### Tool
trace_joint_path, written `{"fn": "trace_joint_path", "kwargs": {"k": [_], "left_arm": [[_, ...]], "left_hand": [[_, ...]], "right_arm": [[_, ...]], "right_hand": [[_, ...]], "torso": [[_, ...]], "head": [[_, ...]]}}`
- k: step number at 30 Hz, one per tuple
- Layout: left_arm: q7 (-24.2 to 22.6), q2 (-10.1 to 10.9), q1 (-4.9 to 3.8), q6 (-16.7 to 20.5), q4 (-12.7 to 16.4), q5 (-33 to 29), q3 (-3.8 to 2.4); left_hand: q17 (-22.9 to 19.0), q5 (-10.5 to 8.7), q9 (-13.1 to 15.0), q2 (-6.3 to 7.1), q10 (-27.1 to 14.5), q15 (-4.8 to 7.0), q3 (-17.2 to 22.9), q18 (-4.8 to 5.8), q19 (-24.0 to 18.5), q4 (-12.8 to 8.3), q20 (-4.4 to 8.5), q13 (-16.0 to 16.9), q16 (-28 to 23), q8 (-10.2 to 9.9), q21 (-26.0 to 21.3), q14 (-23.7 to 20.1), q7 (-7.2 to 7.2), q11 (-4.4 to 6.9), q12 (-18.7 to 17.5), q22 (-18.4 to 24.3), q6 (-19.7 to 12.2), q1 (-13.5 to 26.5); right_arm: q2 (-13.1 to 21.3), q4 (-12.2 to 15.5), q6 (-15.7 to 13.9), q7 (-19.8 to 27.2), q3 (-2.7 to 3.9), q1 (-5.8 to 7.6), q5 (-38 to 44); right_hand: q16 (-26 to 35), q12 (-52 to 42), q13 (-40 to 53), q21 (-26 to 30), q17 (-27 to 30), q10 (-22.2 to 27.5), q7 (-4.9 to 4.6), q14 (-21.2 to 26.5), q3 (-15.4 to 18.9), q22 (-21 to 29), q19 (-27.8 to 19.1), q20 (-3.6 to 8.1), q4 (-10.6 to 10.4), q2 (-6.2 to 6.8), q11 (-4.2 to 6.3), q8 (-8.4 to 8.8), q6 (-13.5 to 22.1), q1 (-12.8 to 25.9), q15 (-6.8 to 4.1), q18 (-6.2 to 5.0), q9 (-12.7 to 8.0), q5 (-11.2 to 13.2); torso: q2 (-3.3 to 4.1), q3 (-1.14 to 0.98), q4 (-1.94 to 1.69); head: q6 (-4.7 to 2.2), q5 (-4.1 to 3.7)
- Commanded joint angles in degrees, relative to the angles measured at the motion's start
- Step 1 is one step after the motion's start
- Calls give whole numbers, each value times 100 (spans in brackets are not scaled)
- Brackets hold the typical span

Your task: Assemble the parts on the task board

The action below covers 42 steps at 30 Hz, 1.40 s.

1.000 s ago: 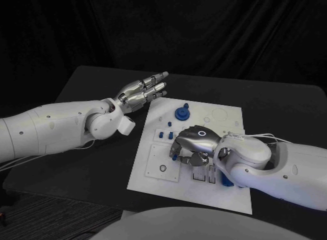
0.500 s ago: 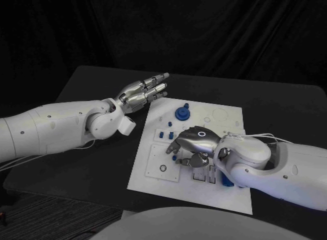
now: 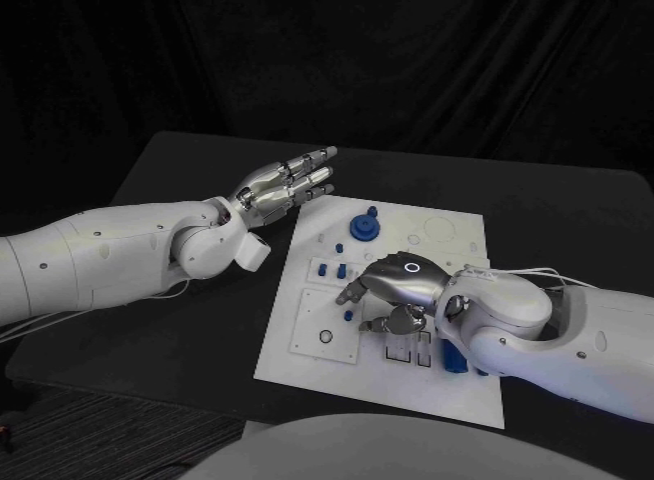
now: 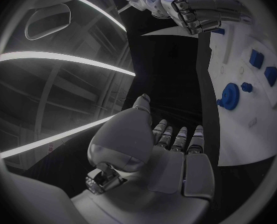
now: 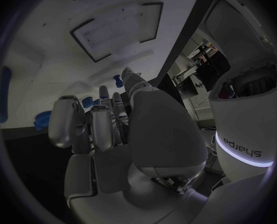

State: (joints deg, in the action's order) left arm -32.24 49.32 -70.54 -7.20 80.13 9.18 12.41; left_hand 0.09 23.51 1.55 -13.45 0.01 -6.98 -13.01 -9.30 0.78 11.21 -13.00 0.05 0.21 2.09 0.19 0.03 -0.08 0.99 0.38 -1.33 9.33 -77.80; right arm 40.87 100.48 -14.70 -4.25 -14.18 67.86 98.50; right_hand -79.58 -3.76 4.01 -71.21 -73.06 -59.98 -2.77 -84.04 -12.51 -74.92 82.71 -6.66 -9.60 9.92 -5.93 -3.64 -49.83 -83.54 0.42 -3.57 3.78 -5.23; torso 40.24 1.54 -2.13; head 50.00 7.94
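Right hand point(image 3: 392, 290) hovers over the white board point(image 3: 313, 345) at frame centre, fingers curled; grasp cannot be told. Left hand point(image 3: 284, 183) upper left, fingers spread, holding nothing.

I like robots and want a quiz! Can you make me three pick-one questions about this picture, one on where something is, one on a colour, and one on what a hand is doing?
1. Where is the right hand?
A. Over the task board
B. Off the table's far edge
C. On the floor

2. What colour is the gear-shaped part on the board?
A. Red
B. Blue
C. Yellow

3. What is the left hand doing?
A. Gripping a part
B. Pressing on the board
C. Held out, holding nothing

Answers: 1 A, it sits above the white plate. 2 B, it looks blue. 3 C, its fingers are stretched out with nothing in them.
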Motion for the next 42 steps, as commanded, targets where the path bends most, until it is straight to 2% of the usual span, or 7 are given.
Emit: {"fn": "trace_joint_path", "kwargs": {"k": [1, 8, 16, 23, 29, 35, 42], "left_arm": [[-70, 4, 7, -64, 18, -28, -6], [-153, 44, 8, 28, 66, -29, -5], [-452, 88, 8, 398, 147, -29, -5], [-594, 125, 9, 694, 203, -29, -5], [-665, 110, 17, 810, 192, -28, -4], [-907, 60, 35, 1105, 154, 14, -4], [-1248, 55, 56, 1620, 148, 584, -4]], "left_hand": [[-9, 22, -2, -65, -1, -44, -1, -78, 5, -35, -33, -5, -21, 10, 37, -3, 21, -55, -38, -9, -9, 12], [-9, -263, -10, -75, -1, 57, -151, -64, -76, 245, -27, -5, -21, 3, -17, -3, -134, 101, -38, 127, -54, 275], [-9, -1185, -101, -73, -1, 430, -501, -91, -78, 554, 321, -5, -21, -157, -19, -3, -1096, 480, -38, 133, -649, 952], [-9, -1169, -98, -46, -1, 672, -517, -65, -78, 545, 686, -5, -21, -153, -19, -3, -1175, 512, -38, 133, -651, 968], [-9, -1097, -91, -18, -1, 846, -511, 54, -78, 546, 985, -5, -21, -147, -19, -3, -1125, 462, -38, 133, -600, 929], [-9, -944, -68, 116, -1, 1147, -495, 279, -78, 540, 1504, -5, -21, -124, -19, -3, -1058, 539, -38, 133, -438, 749], [-9, -887, -52, 257, -1, 1721, -492, 192, -78, 546, 1979, -5, -21, -109, -19, -3, -931, 956, -38, 133, -290, 657]], "right_arm": [[131, 121, -426, -89, 4, 34, 18], [711, 592, -398, -310, 11, 595, -913], [1418, 691, 364, -783, 6, 1016, -2072], [1728, 578, 519, -887, -2, 977, -1588], [1781, 519, 494, -802, -4, 893, -1270], [1755, 455, 352, -642, -4, 766, -1039], [1673, 379, 161, -540, -4, 612, -858]], "right_hand": [[16, -52, 15, 11, -8, 42, -58, -130, 87, -984, -23, -11, -39, -116, -2, -50, -48, 4, 42, -37, 21, 4], [-117, -120, 3, -28, -170, 96, -355, -207, 436, -991, 28, -86, -365, -301, -69, -69, -272, 369, 132, -33, 24, -203], [-12, 3, -41, 330, 17, 675, -474, -117, 712, -891, -116, -208, -720, -223, -231, 6, 252, 1148, 272, -102, -14, -366], [30, -35, -31, 481, 125, 862, -231, -35, 1084, -854, -204, -268, -759, 405, -282, 25, 697, 1062, 324, -133, -31, -39], [12, -73, -24, 451, 117, 793, -195, -29, 1247, -863, -204, -259, -765, 571, -261, 3, 626, 1151, 308, -128, -16, 205], [3, -135, -22, 414, 130, 652, -226, -30, 1039, -872, -188, -231, -747, 338, -222, -15, 514, 646, 276, -122, -5, 197], [-41, -222, -23, 280, 78, 395, -299, -86, 678, -907, -104, -174, -617, -101, -148, -71, 125, -83, 211, -97, 21, -277]], "torso": [[-5, 8, 1], [2, 6, 3], [4, 3, 8], [12, -12, -2], [3, -12, -5], [-5, -5, -10], [-6, -7, -2]], "head": [[0, -22], [0, -123], [0, -202], [0, -235], [0, -247], [0, -259], [0, -256]]}}
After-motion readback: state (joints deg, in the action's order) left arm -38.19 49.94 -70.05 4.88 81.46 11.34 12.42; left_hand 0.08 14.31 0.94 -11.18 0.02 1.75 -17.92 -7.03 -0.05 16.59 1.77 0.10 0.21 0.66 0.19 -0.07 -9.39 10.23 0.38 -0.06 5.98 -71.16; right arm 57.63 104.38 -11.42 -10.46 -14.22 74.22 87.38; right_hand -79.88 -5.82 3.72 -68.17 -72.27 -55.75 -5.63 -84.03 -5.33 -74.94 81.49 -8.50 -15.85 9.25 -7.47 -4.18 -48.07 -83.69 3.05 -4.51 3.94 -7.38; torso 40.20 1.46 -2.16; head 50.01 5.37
